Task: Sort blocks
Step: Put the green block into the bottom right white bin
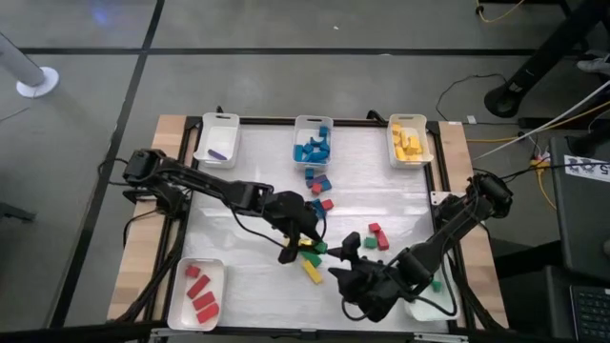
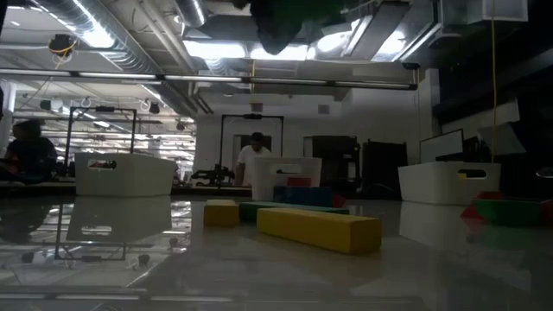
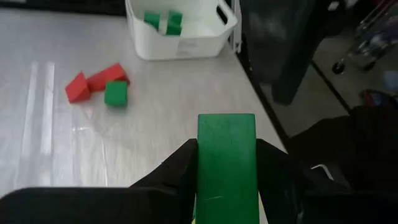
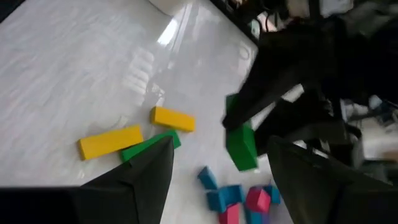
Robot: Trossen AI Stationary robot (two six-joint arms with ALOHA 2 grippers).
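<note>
My left gripper (image 1: pixel 299 245) is shut on a green bar (image 3: pixel 226 158) and holds it above the middle of the table, over loose blocks: a long yellow bar (image 2: pixel 318 230), a short yellow block (image 2: pixel 221 212) and another green bar (image 4: pixel 149 147) lying flat. The right wrist view shows the held bar (image 4: pixel 240 147) under the left arm's dark fingers. My right gripper (image 4: pixel 217 163) hangs open just right of that spot (image 1: pixel 341 264), with nothing between its fingers. My left gripper pinches the green bar by its two long sides (image 3: pixel 200 163) between its two fingers (image 3: pixel 181 169). The fingers slant down from the table's left and lie across the bar, which sticks out on both sides of them. The bar is lifted clear of the table.
White trays stand along the far edge: one with a purple block (image 1: pixel 217 139), one with blue blocks (image 1: pixel 313 140), one with yellow blocks (image 1: pixel 410 141). A tray of red blocks (image 1: pixel 196 292) is near left, a tray of green ones (image 3: pixel 181 27) near right. Red and green blocks (image 1: pixel 374 236) lie loose.
</note>
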